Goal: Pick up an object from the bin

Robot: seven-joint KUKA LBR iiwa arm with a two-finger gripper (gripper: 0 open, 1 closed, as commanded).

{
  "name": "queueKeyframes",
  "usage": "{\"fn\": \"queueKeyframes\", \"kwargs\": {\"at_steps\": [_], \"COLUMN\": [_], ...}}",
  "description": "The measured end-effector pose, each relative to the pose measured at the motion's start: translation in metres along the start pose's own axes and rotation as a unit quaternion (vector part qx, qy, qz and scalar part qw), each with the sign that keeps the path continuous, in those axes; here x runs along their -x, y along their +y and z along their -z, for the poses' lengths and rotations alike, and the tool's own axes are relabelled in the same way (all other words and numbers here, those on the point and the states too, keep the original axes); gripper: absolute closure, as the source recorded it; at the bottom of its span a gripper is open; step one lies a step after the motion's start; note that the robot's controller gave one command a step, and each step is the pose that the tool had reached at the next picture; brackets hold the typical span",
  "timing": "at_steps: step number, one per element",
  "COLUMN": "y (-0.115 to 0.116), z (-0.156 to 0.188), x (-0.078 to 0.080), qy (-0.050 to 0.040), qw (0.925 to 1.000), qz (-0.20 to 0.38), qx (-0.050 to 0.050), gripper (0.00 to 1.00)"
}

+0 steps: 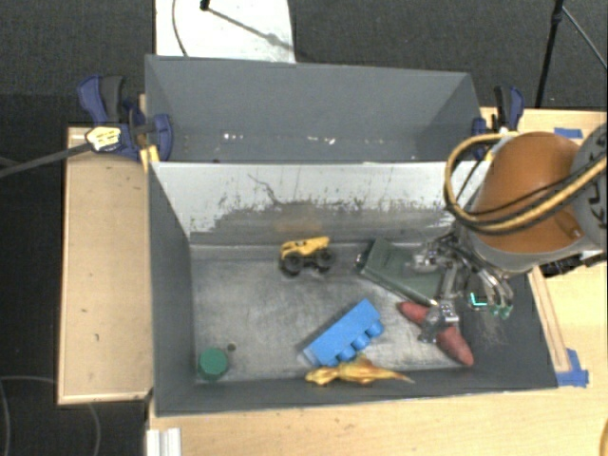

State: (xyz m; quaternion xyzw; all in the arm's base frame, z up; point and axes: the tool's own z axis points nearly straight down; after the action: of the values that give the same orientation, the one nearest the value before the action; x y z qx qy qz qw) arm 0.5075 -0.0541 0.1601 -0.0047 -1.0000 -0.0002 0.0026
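My gripper [443, 323]: I am down low in the right part of the grey bin [242, 302], directly over a red thing.
Grip: I cannot tell whether I am open or closed, nor whether I touch anything.
Red thing [458, 346]: long, dark red and tapered, it lies slantwise on the floor near the front right corner; its middle is under me.
Dark green flat piece [388, 266]: just behind me to the left, near the back wall.
Blue toothed block [344, 335]: left of the red thing, apart from it.
Yellow toy truck [306, 255]: by the back wall.
Yellow figure [359, 375]: along the front wall, just below the blue block.
Green round piece [213, 363]: front left corner, well apart.
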Motion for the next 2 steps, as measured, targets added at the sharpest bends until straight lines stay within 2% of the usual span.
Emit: {"fn": "queueKeyframes", "kwargs": {"at_steps": [1,2], "y": [0.0002,0.0002], "z": [0.0038,0.0038], "x": [0.0019,0.0019], "qy": [-0.0039,-0.0039], "qw": [1.0,1.0], "qz": [0.002,0.002], "qx": [0.0,0.0], "gripper": [1.0,1.0]}}
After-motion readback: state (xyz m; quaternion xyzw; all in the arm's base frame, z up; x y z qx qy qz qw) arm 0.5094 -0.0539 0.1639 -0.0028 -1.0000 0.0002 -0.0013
